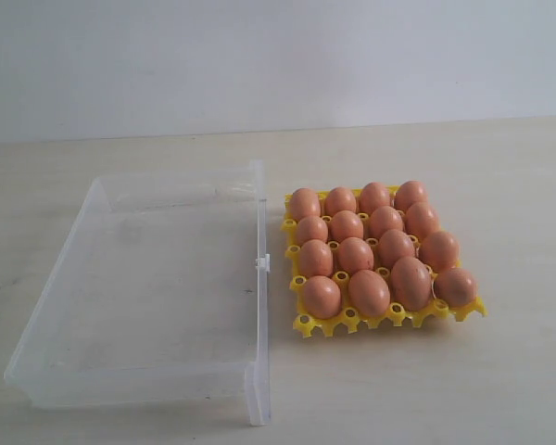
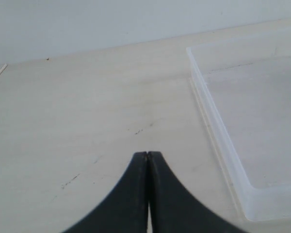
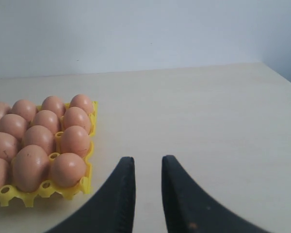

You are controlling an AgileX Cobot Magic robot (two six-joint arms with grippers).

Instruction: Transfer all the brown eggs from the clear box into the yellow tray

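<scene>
Clear box (image 1: 148,297) holds no eggs that I can see. All 16 brown eggs (image 1: 355,254) sit in the yellow tray (image 1: 352,320), 4 rows of 4, just beside the box on its clasp tab (image 1: 262,263) side. By my reading the transfer is done, and the step in hand is a final check and a clean stand-off. Left claw (image 2: 147,155) is closed tip to tip, holding nothing, over bare worktop (image 1: 500,371) near a corner of the box. Right claw (image 3: 148,162) stands slightly parted and empty, off to the side of the tray, well apart from the nearest egg. To do this well, keep both claws low-risk: no sweep across the tray and no nudge to its rim, since the eggs rest only in shallow cups. 1 egg in the near row looks taller than its neighbours, perhaps seated more upright, so I would check it before calling the job done. Materials: eggs are smooth, matte, oval, orange-brown to tan. The tray is bright, rigid-looking plastic, an openwork grid with raised pegs and a scalloped edge. The box is thin transparent plastic with low walls, and its edges are faint against the pale worktop.
</scene>
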